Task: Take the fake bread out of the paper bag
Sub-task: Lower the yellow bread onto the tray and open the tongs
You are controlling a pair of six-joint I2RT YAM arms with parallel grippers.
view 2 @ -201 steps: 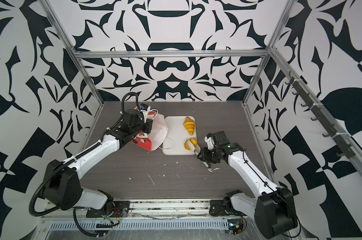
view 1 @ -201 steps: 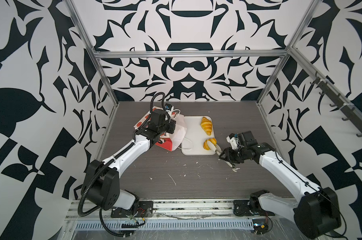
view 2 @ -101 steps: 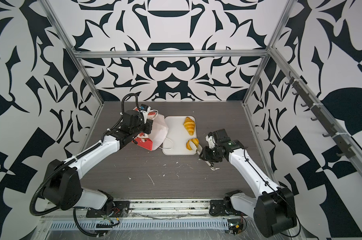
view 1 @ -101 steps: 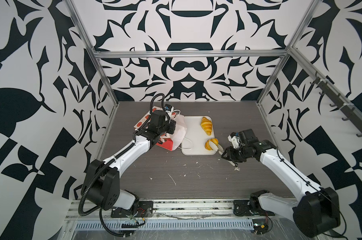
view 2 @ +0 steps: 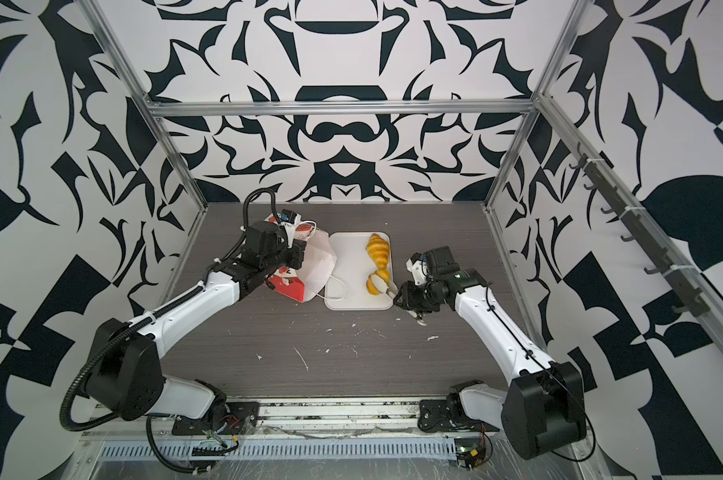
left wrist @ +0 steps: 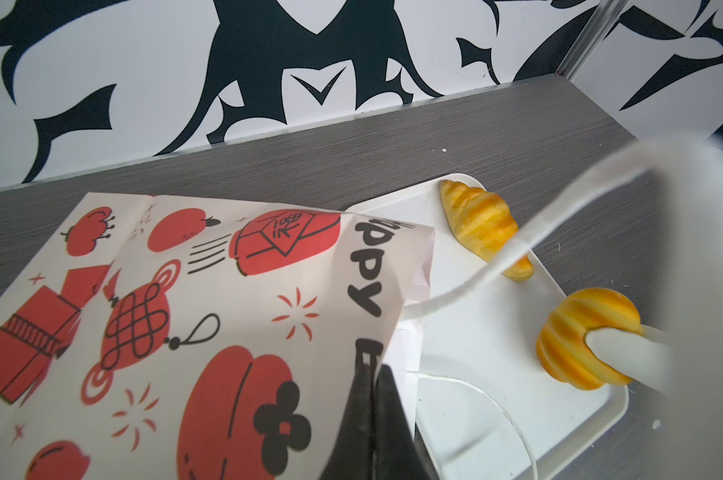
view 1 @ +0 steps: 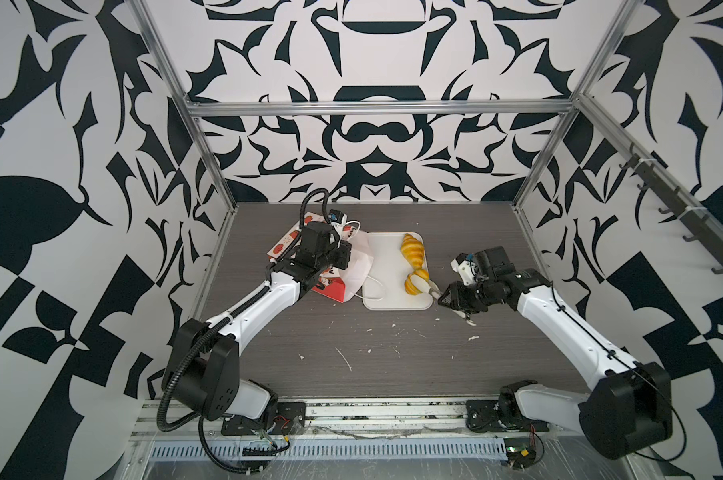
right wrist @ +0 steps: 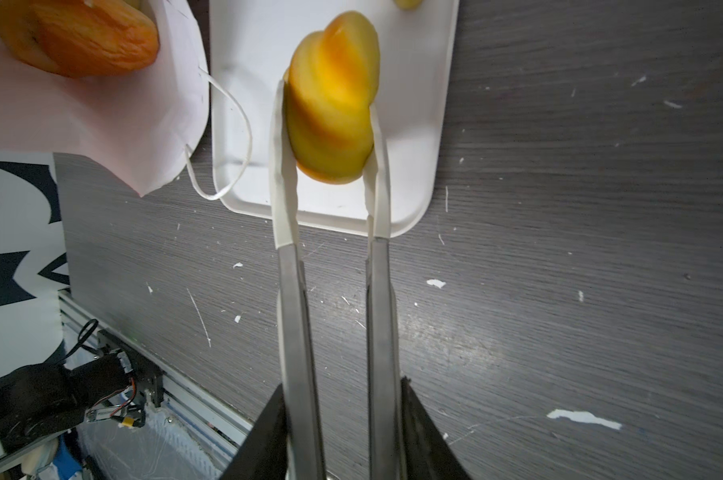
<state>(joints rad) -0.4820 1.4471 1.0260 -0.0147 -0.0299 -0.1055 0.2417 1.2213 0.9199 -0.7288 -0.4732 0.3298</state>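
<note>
Table (view 1: 393, 353): dark grey wood grain, dotted with white flecks.
Left tool (left wrist: 370, 376): pinched fully closed on the bag's upper mouth edge, holding that edge up.
Bag (left wrist: 226, 291): lies on its side left of centre, white with red prints, its mouth facing the tray.
Pastry (right wrist: 81, 37): orange-brown, inside the bag's mouth.
Cord (view 1: 374, 291): white handle loop trailing from the bag onto the tray.
Tray (view 1: 386, 257): flat, white, mid-table, just beside the bag.
Far croissant (view 1: 412, 249): yellow, lying on the tray's far end.
Held croissant (view 1: 414, 284): yellow, over the tray's near end, clamped between the tongs' white tips; contact with the tray cannot be told.
Tongs (right wrist: 297, 291): metal arms, reaching in from the right.
Right tool (right wrist: 344, 384): partly closed, squeezing the tongs' arms.
</note>
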